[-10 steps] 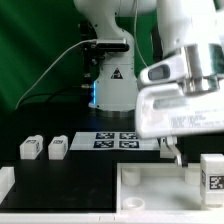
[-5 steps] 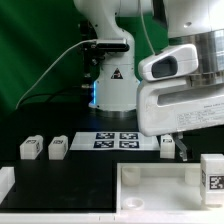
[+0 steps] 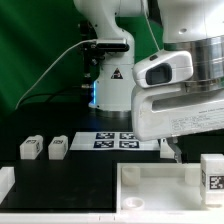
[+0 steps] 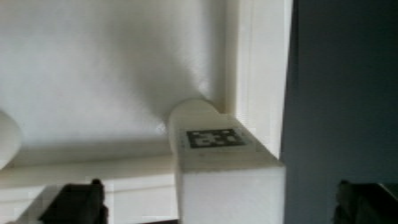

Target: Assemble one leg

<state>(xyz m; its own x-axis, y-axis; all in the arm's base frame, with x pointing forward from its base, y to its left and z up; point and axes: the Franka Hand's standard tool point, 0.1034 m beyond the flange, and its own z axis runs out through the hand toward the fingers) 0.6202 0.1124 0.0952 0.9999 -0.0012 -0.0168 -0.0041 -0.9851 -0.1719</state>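
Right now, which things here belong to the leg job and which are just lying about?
Job: the leg between the fingers of the open gripper; likely the white tray piece.
Lying about: three spare legs; the marker board.

My black table (image 3: pixel 70 175) ran across the front, with a green curtain (image 3: pixel 35 60) hung behind it; the marker board (image 3: pixel 115 140) lay flat toward the table's back, tags up; a large white tray-like piece (image 3: pixel 160 195) with a raised rim sat nearest the camera (its pale inside (image 4: pixel 89 70) filled much of the wrist view); a white block (image 3: pixel 5 185) sat cut off at the exterior view's left edge.
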